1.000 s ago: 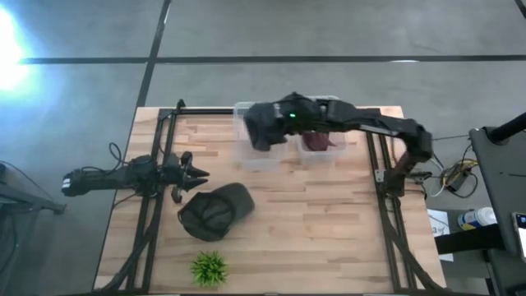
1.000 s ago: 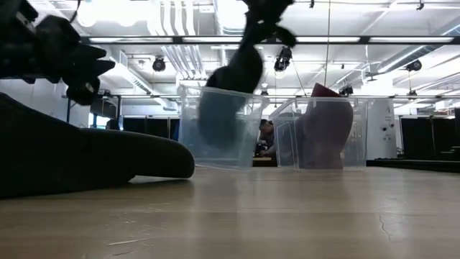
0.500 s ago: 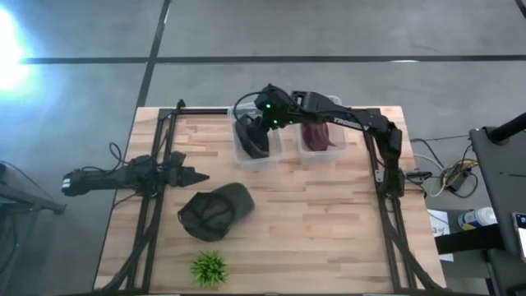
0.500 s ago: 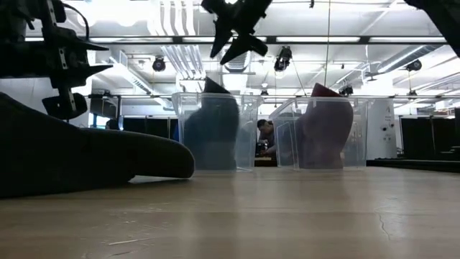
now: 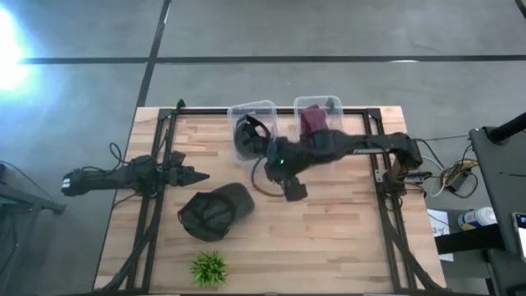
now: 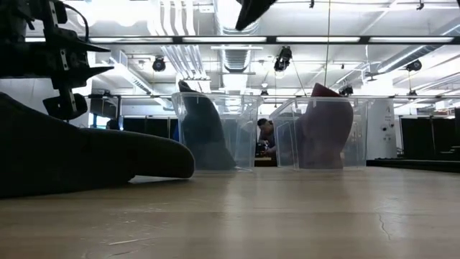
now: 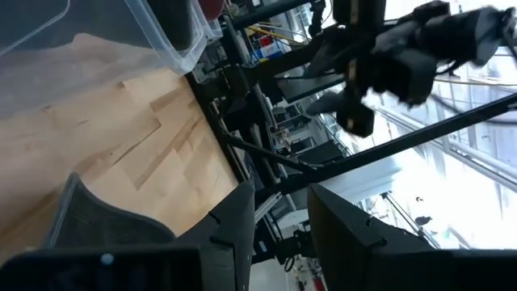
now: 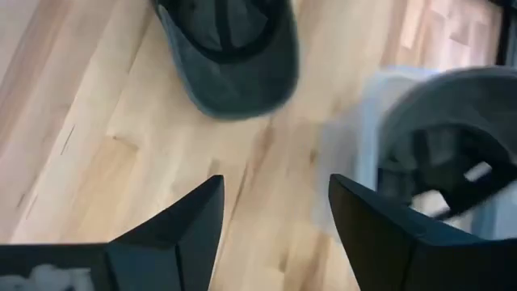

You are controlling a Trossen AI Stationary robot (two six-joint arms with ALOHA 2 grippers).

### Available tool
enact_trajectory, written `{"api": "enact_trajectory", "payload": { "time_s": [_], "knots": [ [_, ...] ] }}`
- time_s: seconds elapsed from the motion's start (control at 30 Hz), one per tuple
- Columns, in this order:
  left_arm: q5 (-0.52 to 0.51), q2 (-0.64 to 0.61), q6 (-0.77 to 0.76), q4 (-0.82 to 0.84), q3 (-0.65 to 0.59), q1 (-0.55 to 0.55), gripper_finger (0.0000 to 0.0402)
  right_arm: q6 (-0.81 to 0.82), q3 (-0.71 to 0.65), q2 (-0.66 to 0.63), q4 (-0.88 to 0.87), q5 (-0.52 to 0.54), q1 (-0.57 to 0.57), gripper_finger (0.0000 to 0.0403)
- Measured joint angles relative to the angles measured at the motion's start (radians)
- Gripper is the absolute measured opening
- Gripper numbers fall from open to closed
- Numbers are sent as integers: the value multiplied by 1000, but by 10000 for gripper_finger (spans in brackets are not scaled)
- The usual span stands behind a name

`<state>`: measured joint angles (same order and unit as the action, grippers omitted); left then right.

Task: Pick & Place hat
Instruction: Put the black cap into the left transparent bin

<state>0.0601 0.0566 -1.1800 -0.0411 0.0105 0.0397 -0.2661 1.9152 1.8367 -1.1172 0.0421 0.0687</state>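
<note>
Overhead, the right gripper (image 5: 292,190) is hanging above the middle of the table (image 5: 329,238) with its fingers spread and nothing between them. One dark hat (image 5: 251,138) is sitting inside the left clear bin (image 5: 251,110), while another dark hat (image 5: 215,210) is lying on the wood. The left gripper (image 5: 194,175) is waiting just beside it, fingers parted and empty.

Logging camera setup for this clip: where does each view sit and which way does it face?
High: overhead, straight down; both arms, bins, cap.
Low: table height, across to two bins; left gripper.
Left wrist: past open fingers, toward right arm.
Right wrist: down past open fingers; cap, bin.
Shared: cap and bins.
</note>
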Motion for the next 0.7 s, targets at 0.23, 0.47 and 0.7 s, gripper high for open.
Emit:
{"api": "enact_trajectory", "payload": {
  "time_s": [0.23, 0.47, 0.7],
  "knots": [
    [-13, 3, 8, 25, 1, 0, 110, -26, -201, 23, 311, 1, 69, 215],
    [-22, 12, 12, 29, 1, 0, 110, -130, -271, 136, 530, -48, 142, 214],
    [-21, 14, 34, 39, 9, 0, 110, -132, -171, 289, 582, -40, 172, 214]
  ]
}}
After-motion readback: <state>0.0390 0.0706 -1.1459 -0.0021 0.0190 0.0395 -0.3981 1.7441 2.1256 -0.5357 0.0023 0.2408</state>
